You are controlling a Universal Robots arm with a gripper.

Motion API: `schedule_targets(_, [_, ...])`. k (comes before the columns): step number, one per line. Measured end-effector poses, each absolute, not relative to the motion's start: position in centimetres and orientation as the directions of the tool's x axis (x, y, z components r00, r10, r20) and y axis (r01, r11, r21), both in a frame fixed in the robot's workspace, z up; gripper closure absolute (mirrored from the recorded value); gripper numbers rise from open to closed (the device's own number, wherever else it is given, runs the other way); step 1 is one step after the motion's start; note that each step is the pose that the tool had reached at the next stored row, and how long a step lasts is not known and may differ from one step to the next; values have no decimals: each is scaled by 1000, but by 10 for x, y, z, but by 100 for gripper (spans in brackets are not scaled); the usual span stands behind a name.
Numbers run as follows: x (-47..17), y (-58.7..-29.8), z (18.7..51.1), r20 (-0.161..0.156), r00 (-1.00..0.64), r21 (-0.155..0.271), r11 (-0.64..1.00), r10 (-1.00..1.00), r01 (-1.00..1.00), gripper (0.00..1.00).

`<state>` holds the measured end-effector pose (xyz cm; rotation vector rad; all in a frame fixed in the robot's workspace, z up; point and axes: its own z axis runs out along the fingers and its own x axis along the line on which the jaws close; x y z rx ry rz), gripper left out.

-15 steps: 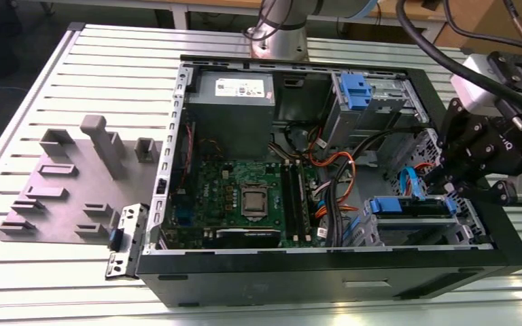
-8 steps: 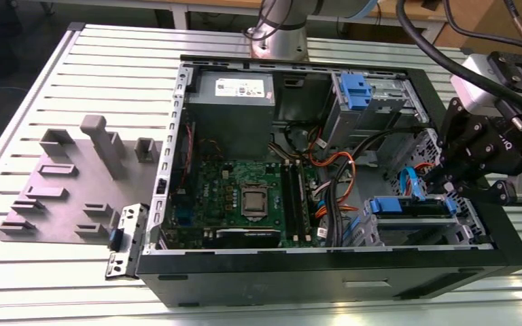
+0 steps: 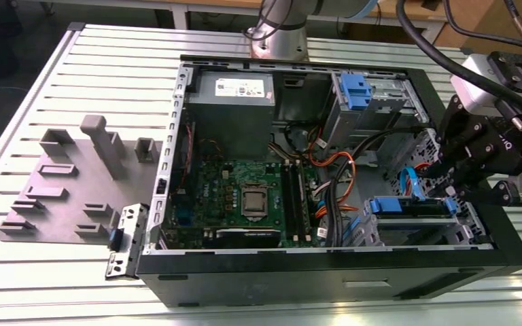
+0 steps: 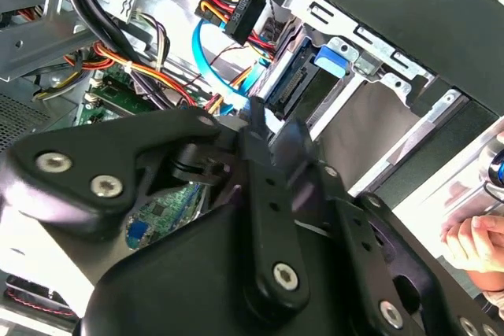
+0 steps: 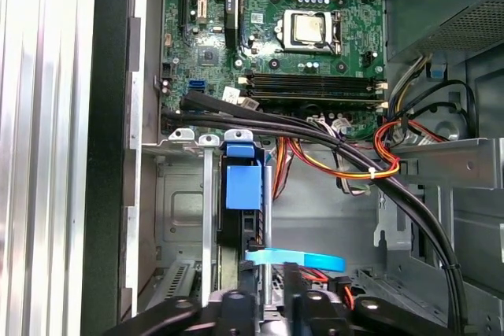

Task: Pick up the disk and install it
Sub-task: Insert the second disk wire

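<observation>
Found the disk (image 3: pixel 409 206) standing on edge in the drive bay (image 3: pixel 421 233) at the exterior view's lower right, gripper (image 3: pixel 451 191) close over its blue carrier, could not tell clamped or parted, judged installation nearly finished.

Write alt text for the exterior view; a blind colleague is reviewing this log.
An open computer case lies on a slatted metal table, with the robot's black gripper lowered into its drive bay on the exterior view's right, at the blue-framed disk. Inside are a green motherboard, a grey power supply and bundled cables.
</observation>
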<state>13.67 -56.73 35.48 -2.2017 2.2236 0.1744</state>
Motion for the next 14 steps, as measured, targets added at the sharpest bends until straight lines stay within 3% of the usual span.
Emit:
schedule_targets(2, [137,-567,355,-84,-13,74,7,-996,-997,70])
schedule_targets(3, [137,-567,355,-85,-13,74,7,-996,-997,51])
schedule_targets(14, [137,-567,355,-95,-13,74,6,-995,-997,51])
